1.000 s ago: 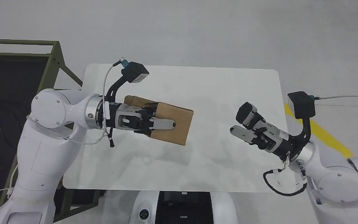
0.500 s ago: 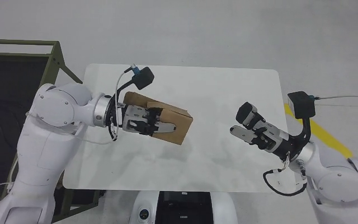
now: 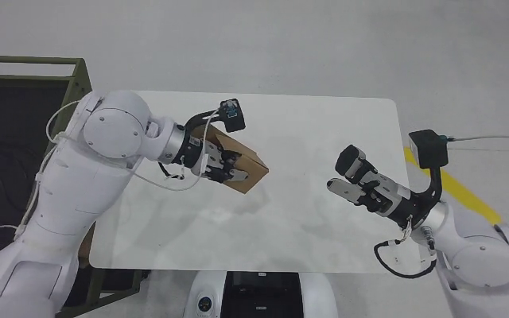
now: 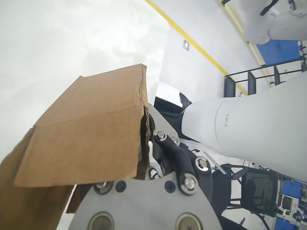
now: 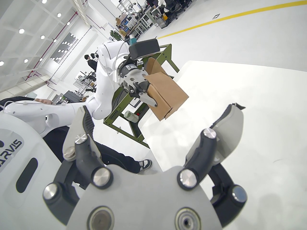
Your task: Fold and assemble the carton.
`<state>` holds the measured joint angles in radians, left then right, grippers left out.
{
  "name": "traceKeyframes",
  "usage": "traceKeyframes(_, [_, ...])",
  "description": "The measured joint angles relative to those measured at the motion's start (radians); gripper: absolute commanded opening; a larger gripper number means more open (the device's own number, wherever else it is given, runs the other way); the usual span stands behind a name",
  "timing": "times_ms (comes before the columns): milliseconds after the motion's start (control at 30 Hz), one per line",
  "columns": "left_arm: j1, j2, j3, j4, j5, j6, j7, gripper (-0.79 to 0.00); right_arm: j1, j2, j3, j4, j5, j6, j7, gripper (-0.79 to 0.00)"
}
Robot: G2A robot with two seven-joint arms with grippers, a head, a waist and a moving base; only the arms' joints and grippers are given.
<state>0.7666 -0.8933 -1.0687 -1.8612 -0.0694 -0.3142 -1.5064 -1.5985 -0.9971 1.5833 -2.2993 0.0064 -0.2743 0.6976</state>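
Carton [image 3: 250, 162] is hanging tilted above the left half of the table [image 3: 318, 127], the left gripper [image 3: 227, 170] clamping its left end, its long axis pointing right toward the right gripper [image 3: 339, 175], hovering wide open and empty, well apart.
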Motion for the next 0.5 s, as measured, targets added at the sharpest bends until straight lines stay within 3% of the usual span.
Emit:
traceKeyframes(233, [-0.09, 0.047, 0.137, 0.0, 0.097, -0.029, 0.029, -0.785, 0.0, 0.0, 0.0, 0.0, 0.0, 0.0, 0.0, 0.0])
traceKeyframes(500, [-0.093, 0.049, 0.141, 0.002, 0.101, -0.032, 0.032, -0.785, 0.0, 0.0, 0.0, 0.0, 0.0, 0.0, 0.0, 0.0])
